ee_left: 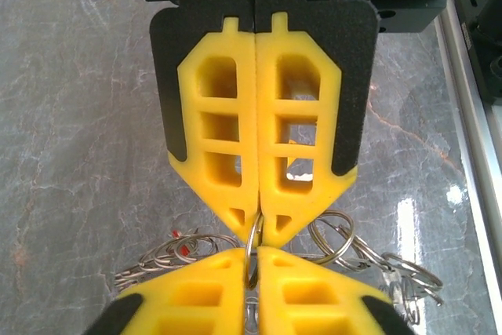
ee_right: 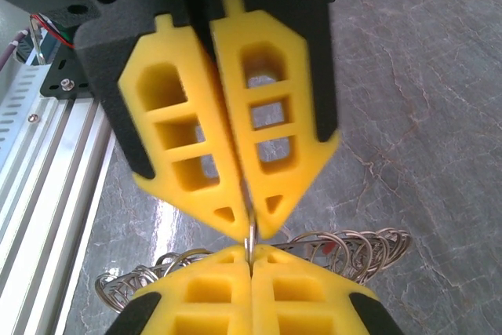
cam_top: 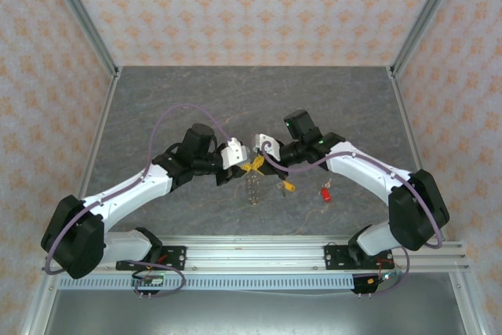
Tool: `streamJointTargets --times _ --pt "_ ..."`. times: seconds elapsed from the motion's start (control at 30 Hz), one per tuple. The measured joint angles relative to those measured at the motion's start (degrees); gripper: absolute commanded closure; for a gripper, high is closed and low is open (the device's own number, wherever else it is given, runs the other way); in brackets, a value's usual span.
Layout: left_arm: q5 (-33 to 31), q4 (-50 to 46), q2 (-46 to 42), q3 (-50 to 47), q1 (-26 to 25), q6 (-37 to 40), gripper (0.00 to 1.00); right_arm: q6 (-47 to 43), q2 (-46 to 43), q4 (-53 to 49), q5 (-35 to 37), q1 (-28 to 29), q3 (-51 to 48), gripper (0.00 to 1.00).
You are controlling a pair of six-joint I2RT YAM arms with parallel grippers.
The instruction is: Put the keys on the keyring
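**Both grippers pinch the keyring, keys wait on the table**

From the left, the left gripper [ee_left: 255,255] reaches in to the middle of the table [cam_top: 196,100] with its yellow fingers pressed together on the thin wire of the keyring [ee_left: 252,241]. The ring stands on edge between the two sets of fingertips, lifted off the surface. A bunch of smaller wire loops [ee_left: 333,237] hangs from it and fans out to both sides below. Tip to tip against it, the right gripper [ee_right: 251,253] is likewise clamped on the same ring. Holding it from both sides probably steadies the ring, so that its coil can be pried apart for a key.

Further right, the yellow key [cam_top: 287,187] lies flat on the table just beside the hanging loops, and the red key [cam_top: 325,191] lies a little beyond it. Both are loose on the bare surface, in no tray or dish, and neither looks threaded on. I judge the task barely begun
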Motion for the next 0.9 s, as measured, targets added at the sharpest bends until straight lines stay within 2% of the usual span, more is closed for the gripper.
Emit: streamJointTargets --times 0.13,0.27,0.37,0.53,0.67,0.8,0.9 --pt "-0.2 -0.3 0.2 0.3 0.0 -0.2 1.00 0.2 0.0 0.1 0.3 0.0 0.0 0.92" --pt "-1.7 -0.1 0.2 0.1 0.0 -0.4 1.00 1.0 -0.4 0.9 0.8 0.0 -0.1 0.73" --pt "-3.0 0.9 0.0 -1.2 0.1 -1.8 1.00 3.0 -3.5 2.7 1.9 0.1 -1.4 0.68" --pt "-3.0 5.0 -1.3 -3.7 0.7 -5.0 1.00 12.2 -13.6 9.0 8.9 0.1 -9.2 0.70" --pt "-2.4 8.6 -1.6 -5.5 0.9 -7.9 1.00 26.5 -19.9 13.5 21.4 0.1 -15.1 0.84" --pt "-1.6 13.1 -1.7 -7.9 0.9 -11.5 1.00 41.7 -19.7 11.0 34.7 0.0 -15.0 0.82" --pt "-1.5 16.9 -1.7 -9.7 0.9 -14.1 1.00 51.8 -17.1 6.4 40.1 -0.2 -14.1 0.82"
